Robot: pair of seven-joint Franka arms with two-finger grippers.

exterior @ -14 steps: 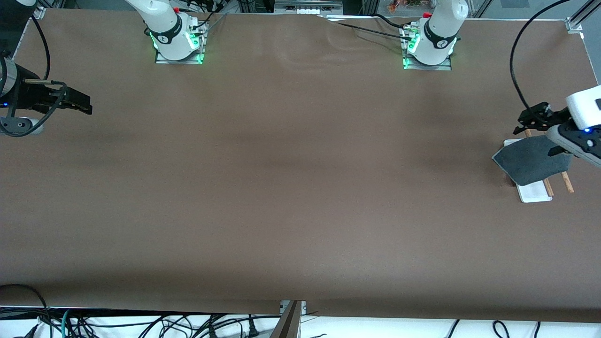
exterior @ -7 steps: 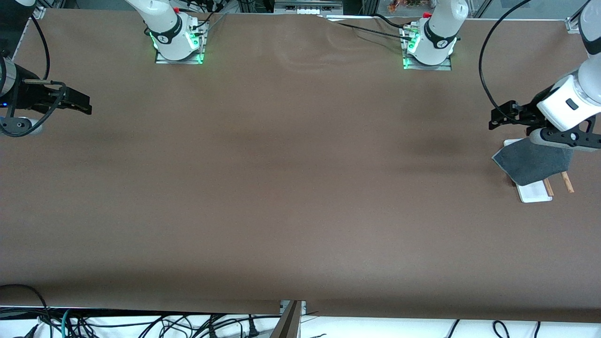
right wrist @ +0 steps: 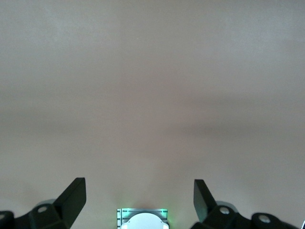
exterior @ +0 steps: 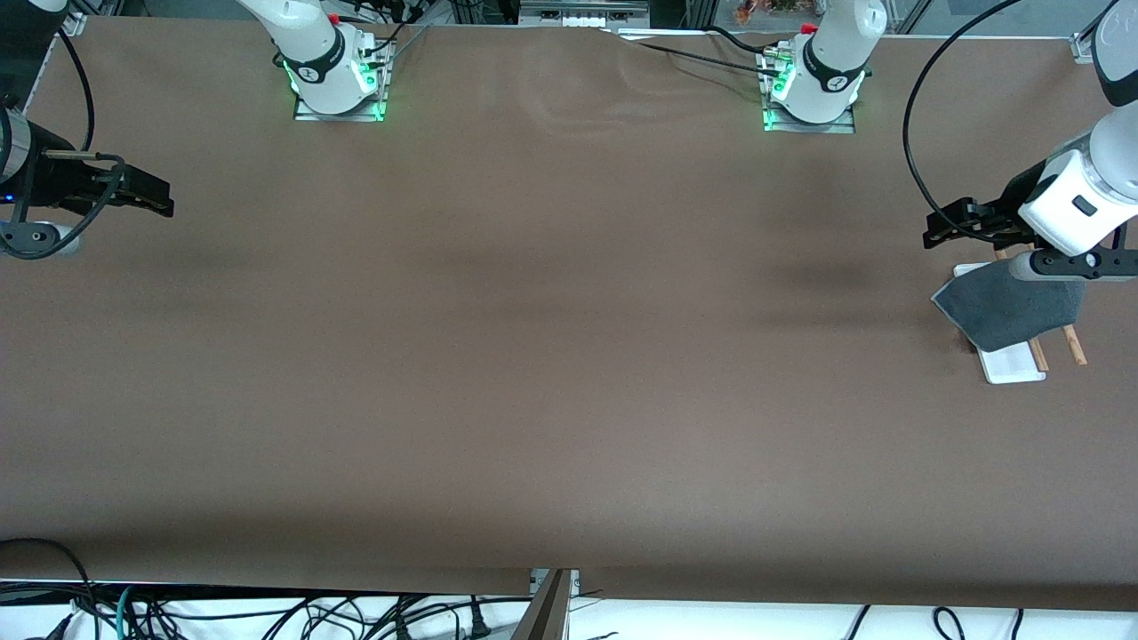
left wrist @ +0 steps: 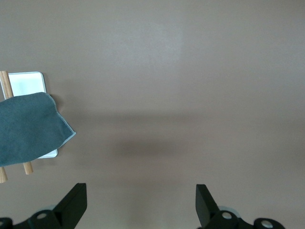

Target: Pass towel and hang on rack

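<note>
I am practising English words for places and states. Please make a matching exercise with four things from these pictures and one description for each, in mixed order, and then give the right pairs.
Things:
1. towel
2. rack
3. left gripper
4. right gripper

Descriptions:
A. open, in the air just beside the rack, holding nothing
B. stands on the table at the left arm's end
C. open, waiting at the right arm's end of the table
D. dark grey, draped over the two wooden rods

Pairs: 1-D, 2-B, 3-A, 4-C
</note>
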